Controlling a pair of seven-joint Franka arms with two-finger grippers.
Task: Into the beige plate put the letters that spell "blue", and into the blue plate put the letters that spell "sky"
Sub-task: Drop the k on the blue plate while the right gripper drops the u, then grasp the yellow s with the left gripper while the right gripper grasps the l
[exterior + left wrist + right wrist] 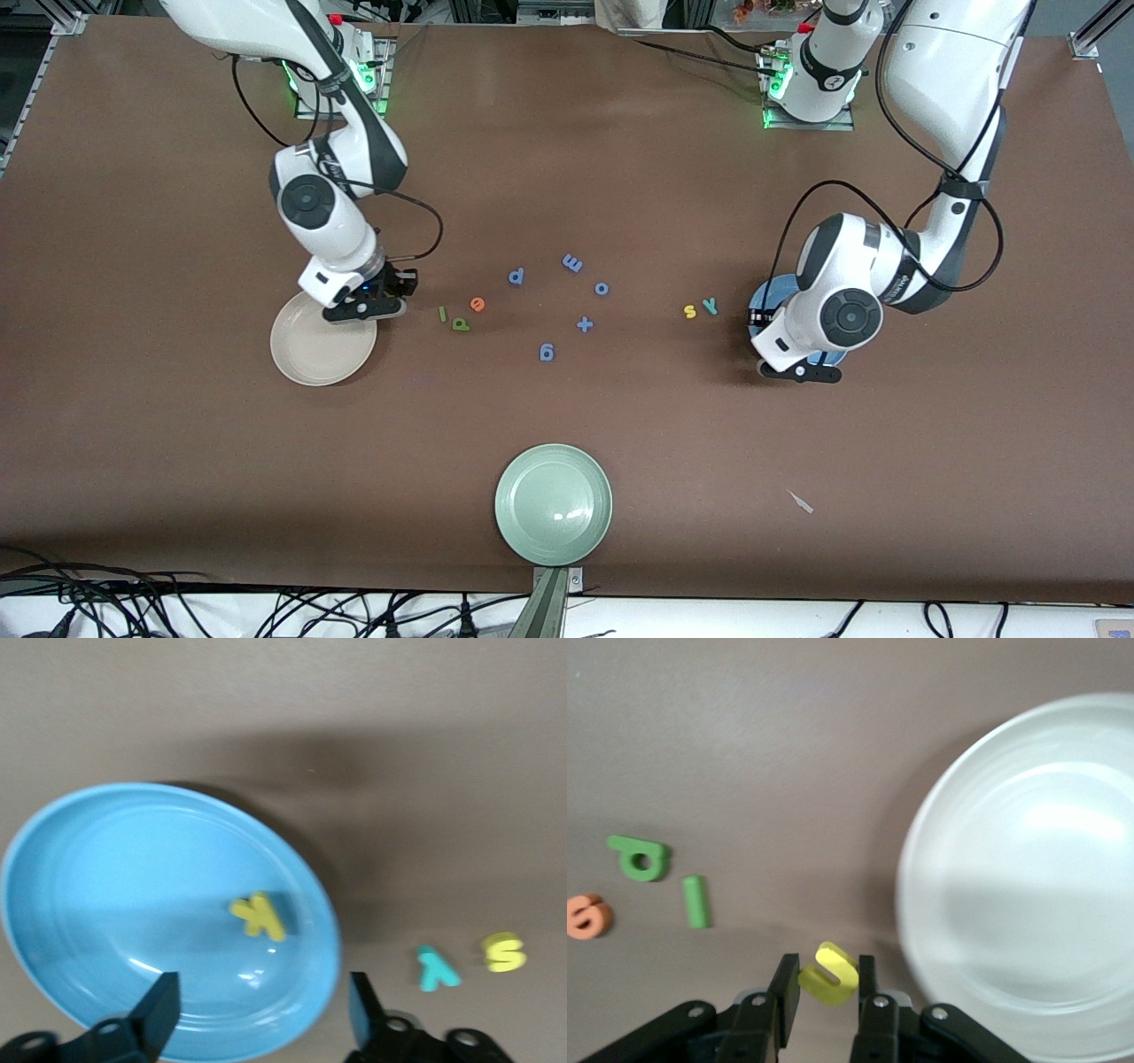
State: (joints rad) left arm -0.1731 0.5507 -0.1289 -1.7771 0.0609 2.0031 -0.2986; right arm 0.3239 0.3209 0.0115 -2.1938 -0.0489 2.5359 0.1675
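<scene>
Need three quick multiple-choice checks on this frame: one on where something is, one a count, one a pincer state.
1. Where is the yellow k?
A. in the blue plate
B. in the green plate
C. on the bare table

2. How many all-blue letters lie on the table?
A. three
B. five
C. seven

3. What is the right pincer doing?
A. open and empty
B. shut on the yellow u
C. shut on the orange e

Answers:
1 A, the left wrist view shows it lying inside.
2 B, the front view shows five grouped mid-table.
3 B, the right wrist view shows the u between its fingers, beside the beige plate.
</scene>
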